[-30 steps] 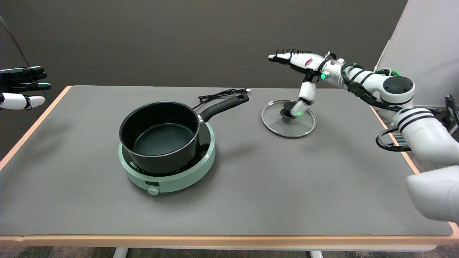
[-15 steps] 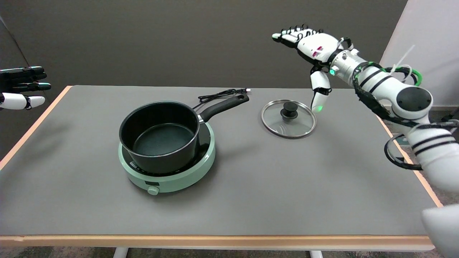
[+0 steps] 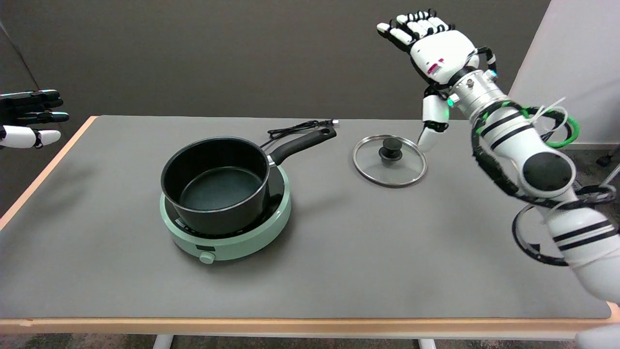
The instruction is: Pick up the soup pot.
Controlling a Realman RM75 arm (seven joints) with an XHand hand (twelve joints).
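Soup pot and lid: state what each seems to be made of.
Soup pot: probably metal with a dark matte non-stick coating, a thin bright rim, and a black handle that looks plastic. Lid: clear glass, since the table shows through, with a shiny metal band and a black knob, likely plastic.

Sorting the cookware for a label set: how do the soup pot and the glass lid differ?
The soup pot is black, opaque and deep; the glass lid is clear, flat and steel-rimmed. The soup pot sits on the green hot plate; the glass lid lies on the table. The pot has a long handle, the lid a knob. Both are round.
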